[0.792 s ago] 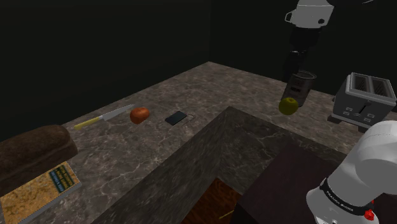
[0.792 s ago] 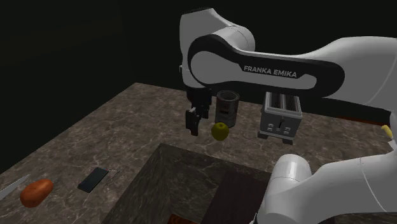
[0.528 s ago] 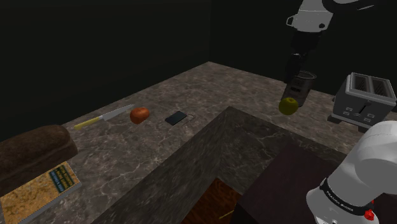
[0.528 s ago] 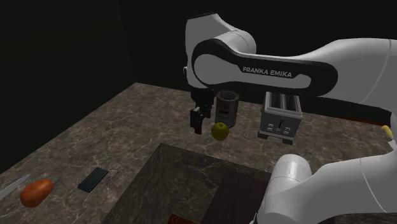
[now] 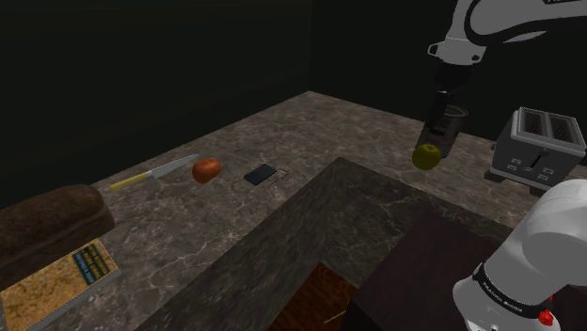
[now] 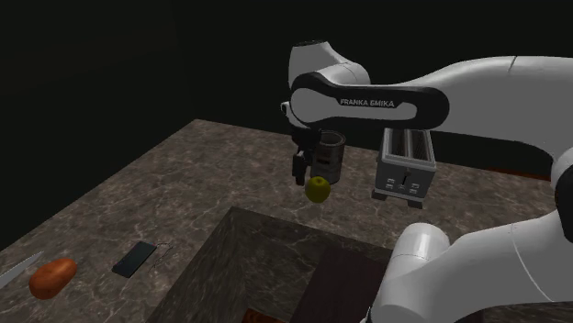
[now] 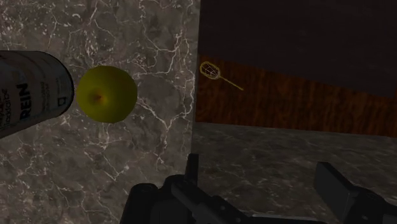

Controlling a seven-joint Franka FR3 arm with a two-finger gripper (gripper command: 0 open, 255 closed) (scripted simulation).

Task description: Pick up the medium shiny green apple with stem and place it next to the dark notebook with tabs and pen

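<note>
A yellow-green apple point(image 5: 427, 156) point(image 6: 318, 190) sits on the dark marble counter point(image 5: 320, 127), close to the inner edge. My black gripper point(image 6: 299, 169) point(image 5: 439, 128) hangs just above and beside it. In the wrist view the apple point(image 7: 106, 94) lies off to one side of the gripper point(image 7: 264, 181), not between the fingers. The two fingers stand well apart, open and holding nothing. A small dark flat notebook point(image 5: 261, 174) point(image 6: 134, 259) lies far along the counter toward the shoulder view's left.
A dark can point(image 5: 452, 118) point(image 6: 327, 152) point(image 7: 28, 92) stands right behind the apple. A toaster point(image 5: 536, 146) point(image 6: 404, 171) sits beyond. A red fruit point(image 5: 206, 169), knife point(image 5: 155, 172), bread loaf point(image 5: 52, 226) and tan book point(image 5: 56, 282) lie left. The counter wraps a sunken opening point(image 5: 310, 296).
The arm has swung toward the second exterior view's right, bringing the gripper closer to the apple and the can. The apple has stayed put.
</note>
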